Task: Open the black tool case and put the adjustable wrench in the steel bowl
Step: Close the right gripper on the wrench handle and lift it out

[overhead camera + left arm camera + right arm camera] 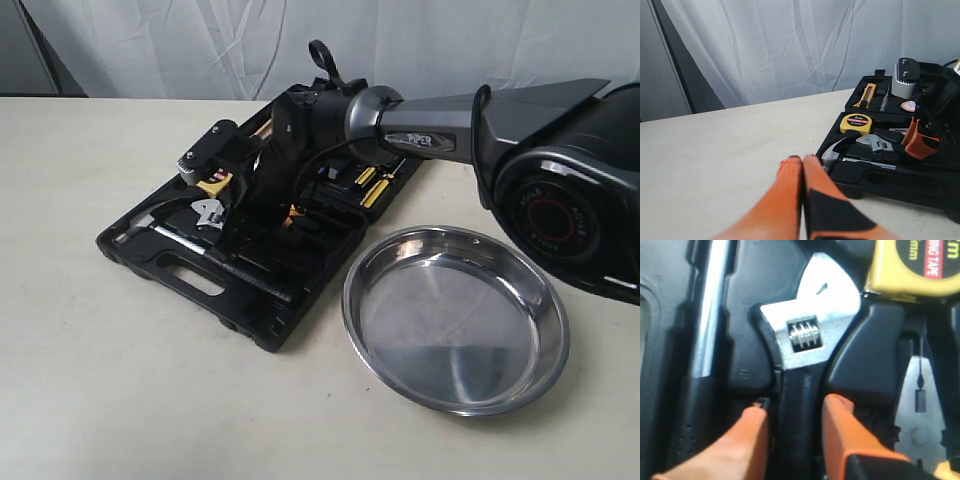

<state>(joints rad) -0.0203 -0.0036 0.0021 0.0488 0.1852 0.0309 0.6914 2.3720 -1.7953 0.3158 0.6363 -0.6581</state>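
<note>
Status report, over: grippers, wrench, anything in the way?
Left gripper shut, beside the case. Right gripper open, fingers straddling the wrench handle, wrench seated in the open case. Bowl empty. Hammer and tape crowd the wrench.

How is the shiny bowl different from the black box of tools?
The steel bowl is round; the black tool case is rectangular. The bowl is shiny metal, the case dull black plastic. The bowl holds nothing, while the case lies open and holds the adjustable wrench and a yellow tape measure. Both sit on the table.
</note>
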